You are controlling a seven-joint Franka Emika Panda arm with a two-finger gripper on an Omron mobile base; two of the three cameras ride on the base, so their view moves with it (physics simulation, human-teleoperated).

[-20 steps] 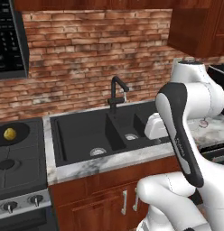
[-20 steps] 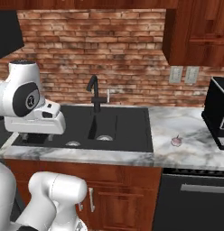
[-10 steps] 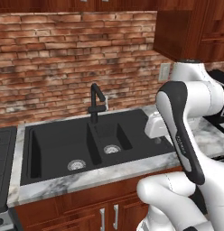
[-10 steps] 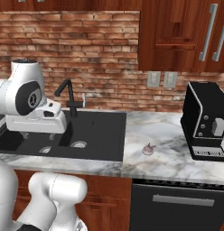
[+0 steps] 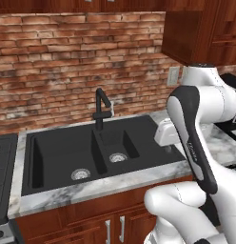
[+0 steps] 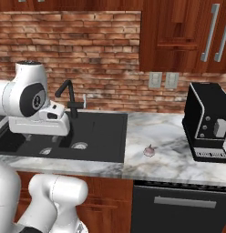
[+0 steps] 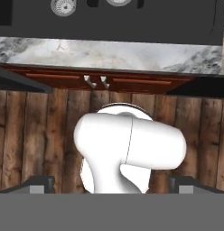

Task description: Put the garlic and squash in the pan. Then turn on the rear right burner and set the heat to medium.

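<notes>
Garlic lies on the marble tabletop between sink and coffee machine, untouched. Fingers spread wide, empty, held over the floor. Risk: the small round bulb could roll or slip out if pinched off-centre.

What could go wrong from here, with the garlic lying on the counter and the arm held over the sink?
1. The garlic is tiny and roundish on smooth marble counter; wide-open fingers closing on it may nudge it so it rolls instead of being gripped.
2. It lies between the sink and the black coffee machine; a wide swing of the arm might strike the faucet or the machine.
</notes>
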